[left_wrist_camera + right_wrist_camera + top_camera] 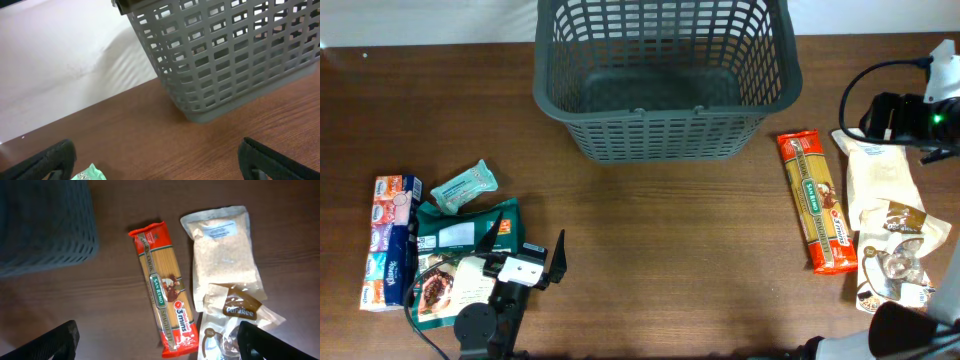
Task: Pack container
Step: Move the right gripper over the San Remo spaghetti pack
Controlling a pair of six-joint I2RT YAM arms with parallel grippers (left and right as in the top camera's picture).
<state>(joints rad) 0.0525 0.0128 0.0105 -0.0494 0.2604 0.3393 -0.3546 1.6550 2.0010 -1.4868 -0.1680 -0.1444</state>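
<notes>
The container (665, 80), a large dark grey slotted basket, stands empty at the back centre of the table. My left gripper (525, 248) is open at the front left, beside a green bag (470, 228), and holds nothing. In the left wrist view the container (225, 55) is ahead and to the right of the open left gripper (160, 160). My right gripper (162, 342) hangs open and empty above and just right of the far end of a red spaghetti packet (162, 290). The container's corner (45, 225) shows at the top left of the right wrist view.
At the left lie a tissue pack (392, 240), a mint-green packet (463, 188) and a printed box (450, 285). At the right lie the spaghetti packet (817, 202), a pale grain bag (882, 180) and a brown-labelled bag (900, 255). The right arm's body (910, 115) shows at the right edge.
</notes>
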